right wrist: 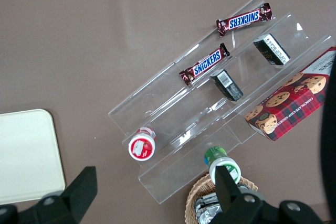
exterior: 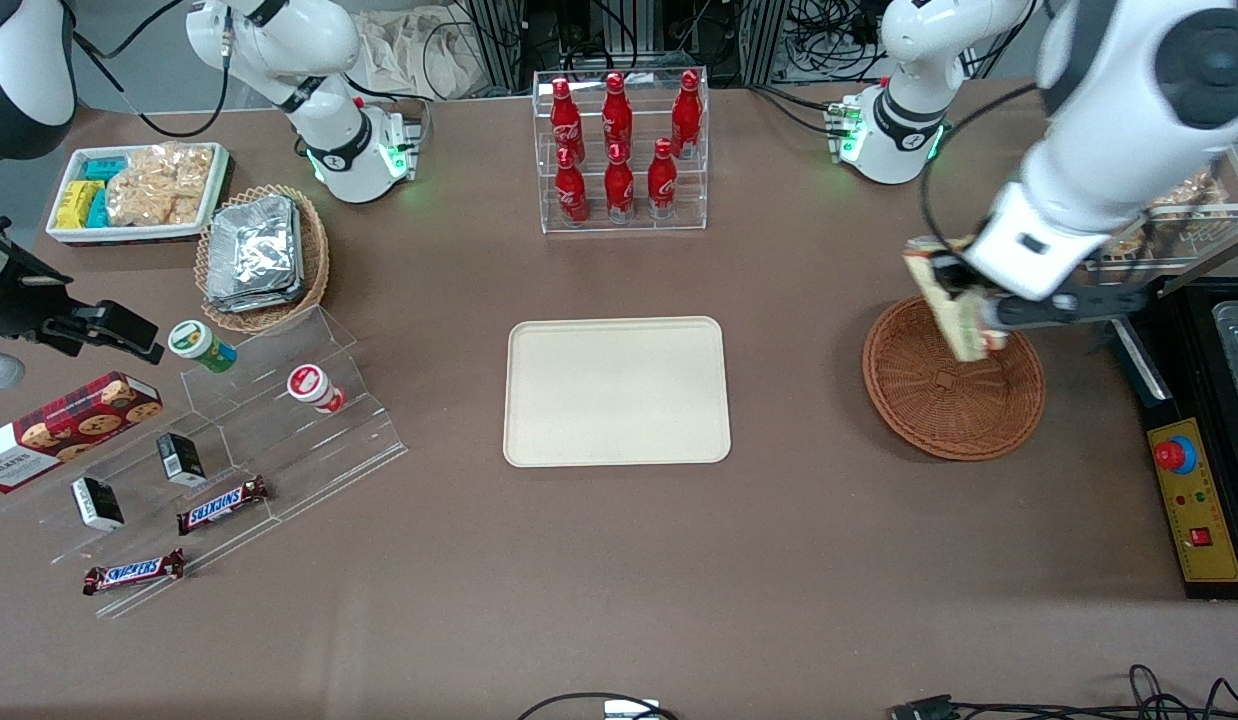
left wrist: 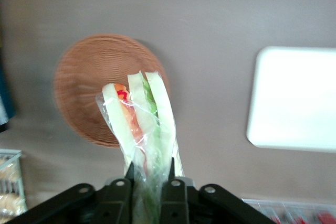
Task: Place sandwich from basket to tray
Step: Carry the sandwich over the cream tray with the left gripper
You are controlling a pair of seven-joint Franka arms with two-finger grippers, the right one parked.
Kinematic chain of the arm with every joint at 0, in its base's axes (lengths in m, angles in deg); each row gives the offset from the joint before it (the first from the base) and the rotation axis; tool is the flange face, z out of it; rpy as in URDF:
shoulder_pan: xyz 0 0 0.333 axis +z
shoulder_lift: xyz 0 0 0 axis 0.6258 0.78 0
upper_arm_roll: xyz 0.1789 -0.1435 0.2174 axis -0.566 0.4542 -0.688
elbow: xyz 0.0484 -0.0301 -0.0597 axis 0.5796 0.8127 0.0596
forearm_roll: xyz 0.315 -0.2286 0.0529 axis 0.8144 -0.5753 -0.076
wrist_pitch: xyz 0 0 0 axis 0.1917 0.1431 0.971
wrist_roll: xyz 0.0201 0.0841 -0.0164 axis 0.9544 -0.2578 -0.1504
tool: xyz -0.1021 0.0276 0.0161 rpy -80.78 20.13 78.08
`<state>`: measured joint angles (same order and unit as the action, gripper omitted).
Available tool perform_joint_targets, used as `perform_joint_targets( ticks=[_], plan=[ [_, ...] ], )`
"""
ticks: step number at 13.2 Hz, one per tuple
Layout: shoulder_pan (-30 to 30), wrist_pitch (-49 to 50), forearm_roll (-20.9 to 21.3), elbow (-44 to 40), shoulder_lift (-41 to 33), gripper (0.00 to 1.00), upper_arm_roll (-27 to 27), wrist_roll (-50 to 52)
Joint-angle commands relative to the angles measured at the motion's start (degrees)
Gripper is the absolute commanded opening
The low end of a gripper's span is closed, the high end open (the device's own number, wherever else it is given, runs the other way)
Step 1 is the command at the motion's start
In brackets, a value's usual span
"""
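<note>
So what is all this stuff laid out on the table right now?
Wrapped triangular sandwich: one, pale bread with green and red filling, held above the basket.
Round woven wicker basket: one, reddish-brown, toward the working arm's end.
Flat rectangular plastic tray: one, cream, mid-table, bare.
Red bottles: six, in a clear rack, farther from the front camera than the tray.
Tan wicker basket of foil packets: one, toward the parked arm's end.
White tray of snack packets: one, beside it.
Snickers bars: two, on the clear stepped stand.
Red cookie box: one, beside the stand.
Left gripper: shut on the sandwich, above the basket.
</note>
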<state>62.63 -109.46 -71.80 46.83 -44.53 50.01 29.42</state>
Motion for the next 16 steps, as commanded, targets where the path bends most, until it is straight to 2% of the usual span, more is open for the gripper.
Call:
perform_joint_targets(
  ticks=[1, 3, 5, 8, 11, 13, 16],
  plan=[
    [-4.6, 0.2, 1.4, -4.0, 7.7, 0.23, 7.9, 0.8],
    [-10.9, -6.7, 5.8, -3.9, 11.3, 0.24, 8.1, 1.8],
    [-13.9, -11.1, 7.9, -3.1, 15.2, 0.25, 8.0, 5.7],
    [-18.7, -18.9, 15.8, -0.7, 22.9, 0.25, 7.9, 16.5],
    [-22.2, -22.2, 28.2, -0.5, 32.7, 0.25, 7.5, 25.0],
    [-24.0, -23.7, 34.4, -0.3, 36.8, 0.25, 7.4, 29.7],
    [-24.2, -29.9, 35.7, 2.3, 39.1, 0.25, 5.1, 30.2]
  ],
)
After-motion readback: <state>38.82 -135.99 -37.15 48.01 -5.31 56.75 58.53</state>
